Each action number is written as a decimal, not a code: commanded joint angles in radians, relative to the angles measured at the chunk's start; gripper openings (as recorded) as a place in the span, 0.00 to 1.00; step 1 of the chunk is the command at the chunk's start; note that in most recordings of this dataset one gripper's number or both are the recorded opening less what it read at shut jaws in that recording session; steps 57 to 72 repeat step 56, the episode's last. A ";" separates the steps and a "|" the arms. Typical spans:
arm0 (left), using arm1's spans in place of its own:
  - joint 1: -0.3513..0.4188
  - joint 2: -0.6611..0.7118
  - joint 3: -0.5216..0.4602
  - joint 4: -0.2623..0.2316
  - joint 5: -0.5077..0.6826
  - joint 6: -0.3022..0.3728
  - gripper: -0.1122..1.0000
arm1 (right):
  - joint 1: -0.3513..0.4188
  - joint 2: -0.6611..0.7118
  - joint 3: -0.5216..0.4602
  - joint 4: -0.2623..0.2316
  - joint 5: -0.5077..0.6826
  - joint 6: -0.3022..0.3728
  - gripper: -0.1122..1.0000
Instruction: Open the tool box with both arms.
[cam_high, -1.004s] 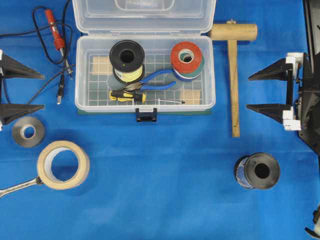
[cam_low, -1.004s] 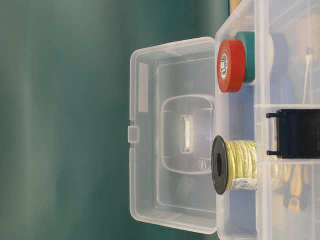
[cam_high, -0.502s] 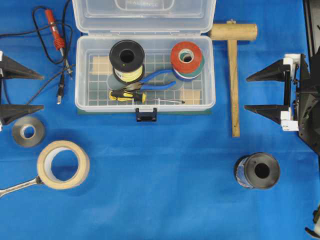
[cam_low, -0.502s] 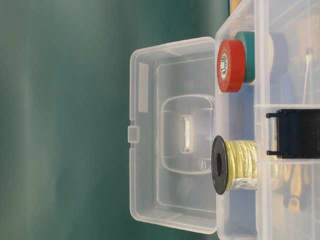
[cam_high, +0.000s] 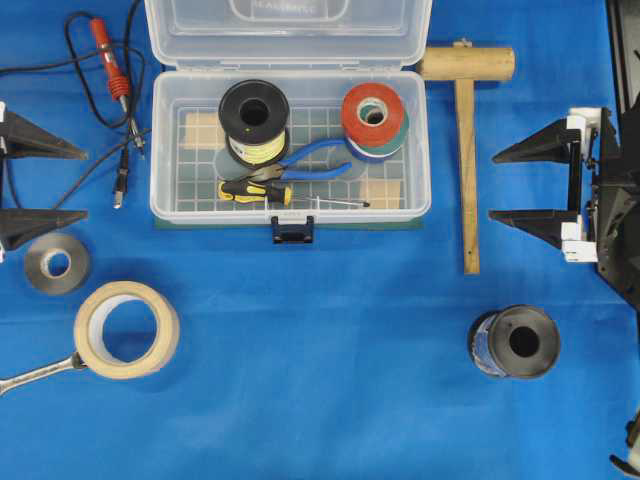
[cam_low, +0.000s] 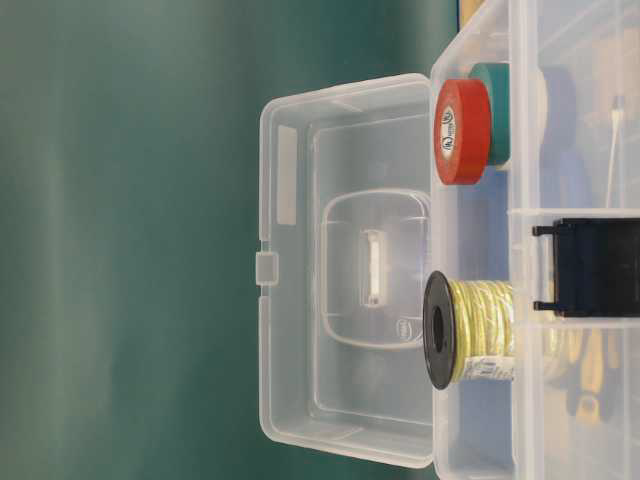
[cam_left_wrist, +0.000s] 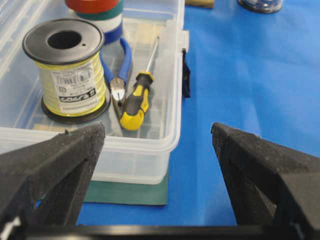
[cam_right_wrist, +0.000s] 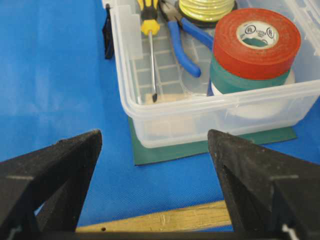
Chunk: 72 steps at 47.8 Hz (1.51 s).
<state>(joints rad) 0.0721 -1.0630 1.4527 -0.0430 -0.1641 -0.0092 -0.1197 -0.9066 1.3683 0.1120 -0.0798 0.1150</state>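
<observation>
— The box (cam_high: 290, 145) sits at the far middle of the blue cloth (cam_high: 330, 350), lid (cam_high: 288, 30) thrown right back, latch (cam_high: 292, 231) hanging loose at the front. I'd call the job done.

— Both grippers are off it?

— Well apart. The left gripper (cam_high: 28, 182) is out at the left edge, the right gripper (cam_high: 530, 185) beyond the mallet (cam_high: 466, 140), both with jaws spread wide and nothing between them.

— So what's left to do well?

— Just parking cleanly, I'd say. The lid looks to rest open on its own, so nothing should brush it. The right one has that mallet handle just in front of its fingertips; the left has a cable (cam_high: 100, 165) and a grey roll (cam_high: 56, 263) near it. Best to pull straight back rather than swing.

— And the contents?

— Wire spool (cam_high: 254, 122), tape rolls (cam_high: 374, 120), pliers (cam_high: 310, 160), screwdriver (cam_high: 270, 192), all inside.
</observation>
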 joint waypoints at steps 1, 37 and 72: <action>-0.002 0.006 -0.014 -0.002 -0.003 -0.002 0.86 | 0.002 0.003 -0.017 0.000 -0.003 0.002 0.86; -0.002 0.003 -0.015 -0.002 0.006 -0.002 0.86 | 0.002 -0.009 -0.020 -0.003 0.009 0.002 0.86; -0.002 0.003 -0.015 -0.002 0.006 -0.002 0.86 | 0.002 -0.009 -0.020 -0.003 0.009 0.002 0.86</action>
